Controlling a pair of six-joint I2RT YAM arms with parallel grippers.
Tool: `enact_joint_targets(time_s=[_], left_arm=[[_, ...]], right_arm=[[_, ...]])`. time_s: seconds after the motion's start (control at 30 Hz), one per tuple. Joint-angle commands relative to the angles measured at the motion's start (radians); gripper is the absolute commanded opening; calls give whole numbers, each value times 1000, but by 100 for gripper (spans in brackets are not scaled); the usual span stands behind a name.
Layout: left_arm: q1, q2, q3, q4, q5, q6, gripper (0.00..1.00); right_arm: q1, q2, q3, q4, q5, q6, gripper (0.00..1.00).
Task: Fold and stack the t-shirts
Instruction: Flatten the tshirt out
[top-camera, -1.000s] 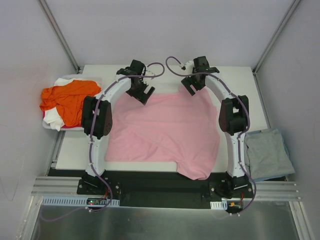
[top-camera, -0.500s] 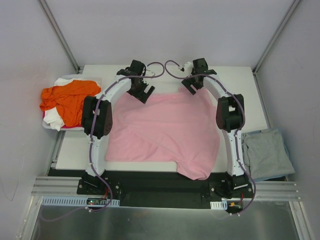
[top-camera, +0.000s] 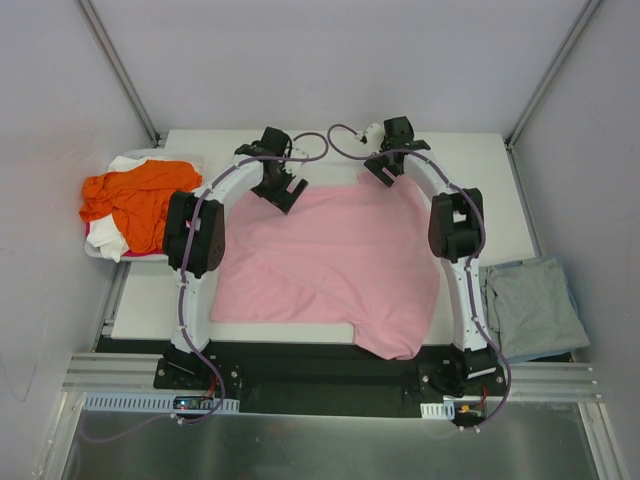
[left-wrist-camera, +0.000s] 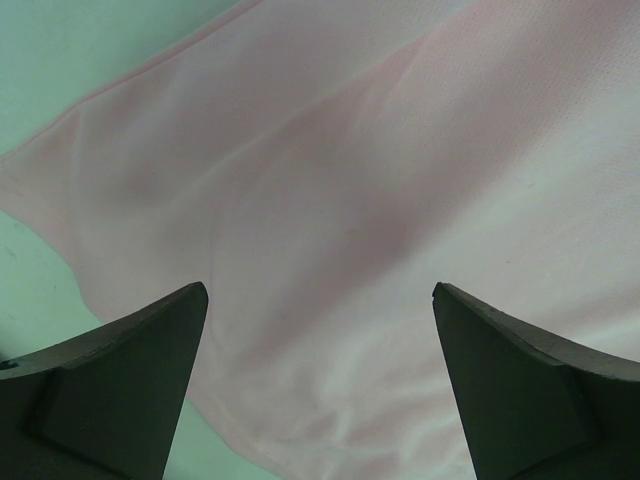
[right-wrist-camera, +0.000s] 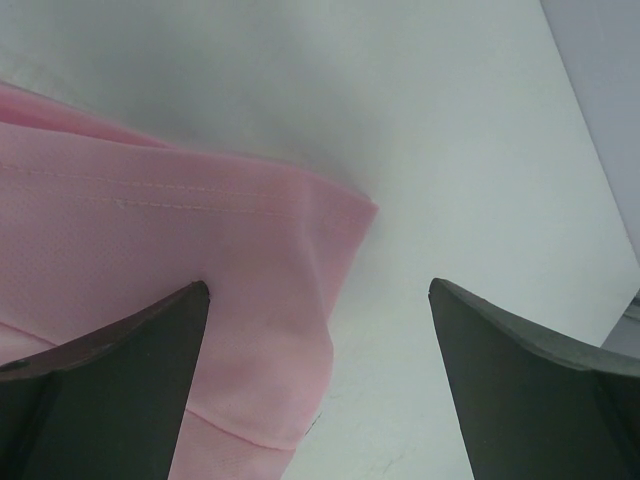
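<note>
The light pink t-shirt (top-camera: 330, 260) lies spread on the table, one part hanging over the near edge. My left gripper (top-camera: 283, 190) is open just above its far left corner; the left wrist view shows pink cloth (left-wrist-camera: 330, 200) between the spread fingers (left-wrist-camera: 120, 380). My right gripper (top-camera: 385, 172) is open above the far right corner; the right wrist view shows a hemmed pink corner (right-wrist-camera: 200, 290) under the left finger, bare table to the right. The orange t-shirt (top-camera: 135, 200) lies on a white one (top-camera: 108, 238) at the left. The grey-blue t-shirt (top-camera: 535, 305) lies folded at the right.
The orange and white shirts rest in a white tray (top-camera: 95, 250) off the table's left side. Grey walls with metal posts (top-camera: 120, 70) stand close around the table (top-camera: 470, 160). A black rail (top-camera: 320, 370) holds the arm bases at the near edge.
The right gripper has shifted toward the table's far edge and a little lower, the left one barely moving. The shirt lies as before.
</note>
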Motion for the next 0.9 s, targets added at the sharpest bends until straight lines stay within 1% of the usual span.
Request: enact_joint_targets(time_s=[0.0,0.17,0.3,0.5,0.67,0.87], left_arm=[[-6,-61,-11,8,-23,7,96],[-6,-70,-20,9,-31,8,96],[-6,-83,-39,12,-37,17,96],[-6,-110,-68,17,-76,36,95],[-4,-104,-65,26,-86,36,95],[-6,-84,-71,25,-60,33,95]], right_arm=[[2,31,74,22,38,-50,96],[5,60,102,28,38,-59,96],[9,74,102,57,60,-102,97],[3,85,70,118,110,-167,97],[-6,80,67,120,126,-167,97],[-6,51,39,121,100,-130,97]])
